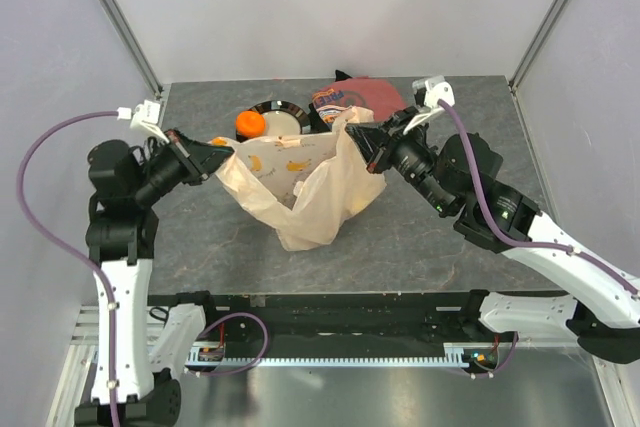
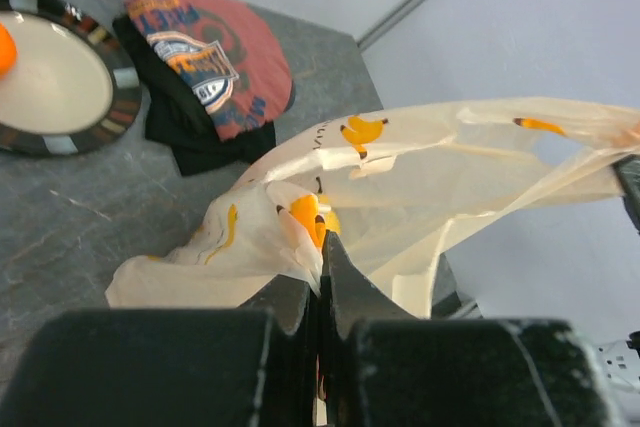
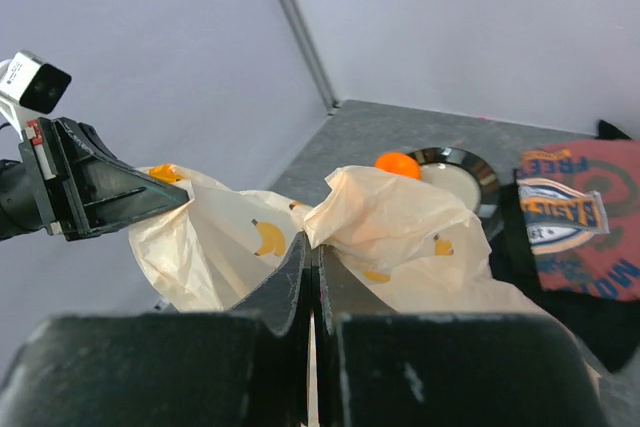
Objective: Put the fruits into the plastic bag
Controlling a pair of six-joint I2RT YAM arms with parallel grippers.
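The cream plastic bag (image 1: 300, 182) with banana prints hangs stretched between both grippers above the table. My left gripper (image 1: 222, 154) is shut on its left rim, which shows in the left wrist view (image 2: 322, 242). My right gripper (image 1: 368, 147) is shut on its right rim, seen in the right wrist view (image 3: 315, 245). An orange (image 1: 250, 124) sits on the dark plate (image 1: 282, 111) behind the bag; it also shows in the right wrist view (image 3: 398, 164) and at the left wrist view's edge (image 2: 5, 49). The other fruits are out of view.
A folded red-and-black printed cloth (image 1: 352, 99) lies at the back right of the plate, also in the left wrist view (image 2: 205, 72). Grey walls and metal corner posts close in the table on three sides.
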